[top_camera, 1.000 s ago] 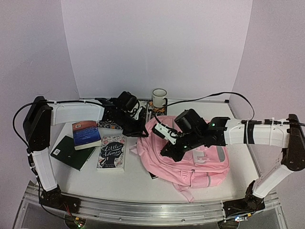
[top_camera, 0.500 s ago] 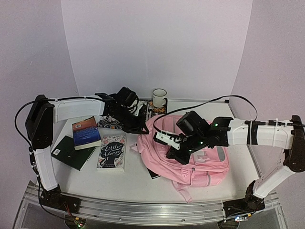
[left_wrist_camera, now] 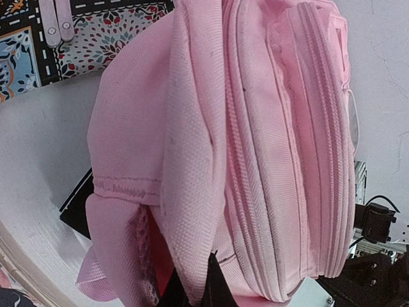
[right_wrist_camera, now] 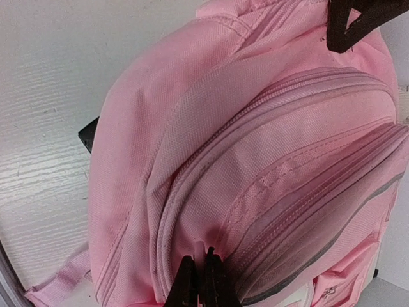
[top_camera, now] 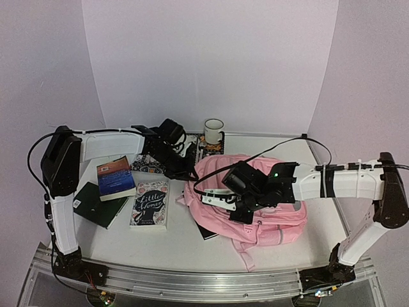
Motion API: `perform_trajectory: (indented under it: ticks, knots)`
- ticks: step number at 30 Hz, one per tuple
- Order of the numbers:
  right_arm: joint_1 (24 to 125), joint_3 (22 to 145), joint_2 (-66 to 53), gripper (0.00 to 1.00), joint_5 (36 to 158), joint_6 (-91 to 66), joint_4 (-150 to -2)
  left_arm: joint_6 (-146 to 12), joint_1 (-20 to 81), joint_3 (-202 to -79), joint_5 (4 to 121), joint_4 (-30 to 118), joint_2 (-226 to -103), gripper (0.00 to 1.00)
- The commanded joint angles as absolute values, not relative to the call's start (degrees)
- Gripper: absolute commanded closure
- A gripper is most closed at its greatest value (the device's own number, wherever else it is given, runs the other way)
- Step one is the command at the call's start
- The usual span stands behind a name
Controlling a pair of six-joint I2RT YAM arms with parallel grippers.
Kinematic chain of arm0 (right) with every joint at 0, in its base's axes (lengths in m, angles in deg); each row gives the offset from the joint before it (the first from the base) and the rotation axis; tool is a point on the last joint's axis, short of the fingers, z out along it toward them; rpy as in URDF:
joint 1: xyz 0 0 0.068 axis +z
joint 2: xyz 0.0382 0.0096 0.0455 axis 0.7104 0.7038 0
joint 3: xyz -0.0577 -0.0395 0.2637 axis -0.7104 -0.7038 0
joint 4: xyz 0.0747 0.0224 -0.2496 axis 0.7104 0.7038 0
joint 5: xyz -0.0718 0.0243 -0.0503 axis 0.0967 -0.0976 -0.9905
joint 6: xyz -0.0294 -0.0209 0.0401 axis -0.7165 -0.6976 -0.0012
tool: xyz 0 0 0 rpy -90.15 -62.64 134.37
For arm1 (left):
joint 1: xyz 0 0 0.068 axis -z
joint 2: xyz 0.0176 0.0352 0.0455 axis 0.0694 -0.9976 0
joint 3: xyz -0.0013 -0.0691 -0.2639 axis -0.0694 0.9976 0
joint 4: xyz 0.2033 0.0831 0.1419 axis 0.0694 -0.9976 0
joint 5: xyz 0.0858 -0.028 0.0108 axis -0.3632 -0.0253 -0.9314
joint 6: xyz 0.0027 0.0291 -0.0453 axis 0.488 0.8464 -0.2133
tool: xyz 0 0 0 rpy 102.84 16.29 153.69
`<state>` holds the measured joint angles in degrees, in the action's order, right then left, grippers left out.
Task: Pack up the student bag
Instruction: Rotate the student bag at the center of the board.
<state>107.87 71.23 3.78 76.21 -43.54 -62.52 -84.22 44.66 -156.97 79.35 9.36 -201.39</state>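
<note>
Both end effectors are pinching shut on the student bag (top_camera: 281, 220), which is lying front-up right of centre on the desk (top_camera: 185, 246): the right end effector (right_wrist_camera: 201, 279) at a zip seam, the left end effector (left_wrist_camera: 199, 291) at edge fabric. Thin cloth may be slipping out under a hard pull, or the whole bag may be dragging along. The zips are looking closed, blocking packing. A Little Women paperback (top_camera: 149, 204) and 2 more books are lying just left of the bag, and a mug (top_camera: 213, 131) is standing behind it.

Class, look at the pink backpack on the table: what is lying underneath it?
A dark flat corner pokes out from under the student bag at its near left edge. The rest beneath is covered by fabric, so what the thing is cannot be told.
</note>
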Motion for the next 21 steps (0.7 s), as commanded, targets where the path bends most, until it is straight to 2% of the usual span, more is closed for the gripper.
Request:
perform_trajectory:
  ticks: [1,4,6,8,14,21]
  knots:
    - [107.87,69.65,3.18,0.95,73.69,-41.67,-44.15,-83.63,39.02,-157.09,71.56,12.48,-199.16,1.00]
    - [107.81,69.51,1.28,0.86,77.28,-38.05,-50.49,-85.23,39.37,-153.63,73.05,14.97,-197.27,1.00]
    - [107.80,69.44,0.63,0.70,79.15,-34.67,-53.37,-86.67,39.49,-151.35,73.71,16.81,-196.17,1.00]
    - [107.83,69.32,-0.02,0.61,80.50,-30.96,-55.86,-88.12,39.77,-149.47,73.95,18.43,-195.52,1.00]
    - [107.85,66.15,-3.60,0.48,79.34,-20.89,-59.00,-89.83,40.16,-147.60,74.40,21.35,-196.02,0.99]
    - [107.83,59.06,-8.40,0.31,68.70,-8.73,-59.20,-89.86,40.90,-147.23,73.55,21.81,-195.13,0.95]
